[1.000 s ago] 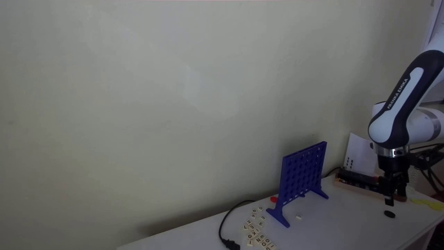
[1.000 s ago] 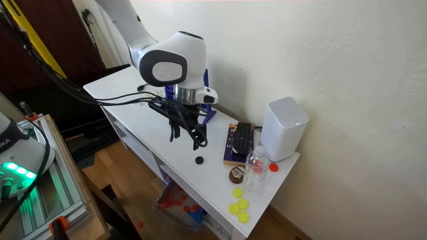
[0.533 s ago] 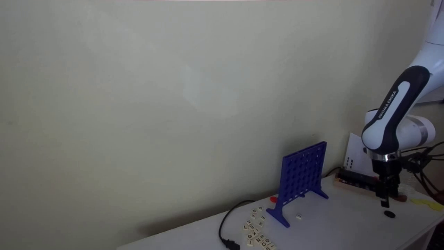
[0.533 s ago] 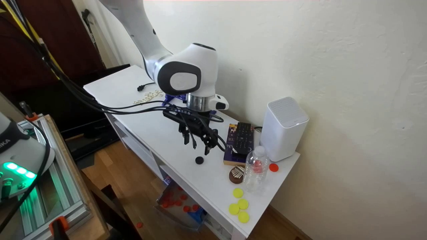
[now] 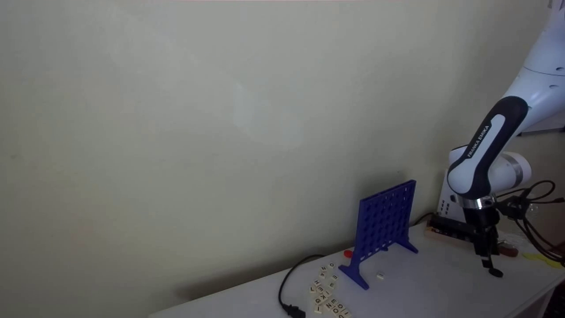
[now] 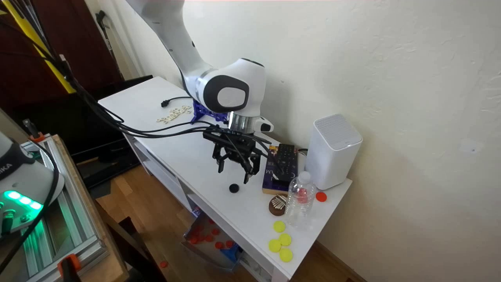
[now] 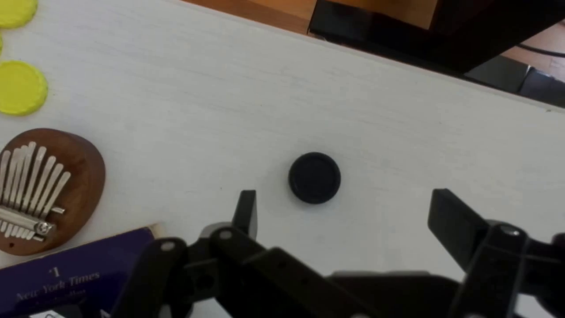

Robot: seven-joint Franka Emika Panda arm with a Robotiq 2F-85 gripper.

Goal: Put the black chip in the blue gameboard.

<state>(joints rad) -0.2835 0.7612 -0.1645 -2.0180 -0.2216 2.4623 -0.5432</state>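
- over the white table (image 6: 188, 156), the gripper (image 6: 233, 176) sits lower than a second ago in both exterior views.
- its fingers (image 7: 457, 225) stand wide apart in the wrist view.
- the black chip (image 6: 234, 188) hasn't budged: flat on the table, near the gripper.
- the blue gameboard (image 5: 385, 216) stands upright in the same spot.
- in an exterior view the lettered tiles (image 6: 175, 112), partly hidden a second ago, show clear now.

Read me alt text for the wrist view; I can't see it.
A black chip lies on a white table, not touching the open gripper at the bottom. At the left are yellow chips, a brown thumb piano and part of a dark book.
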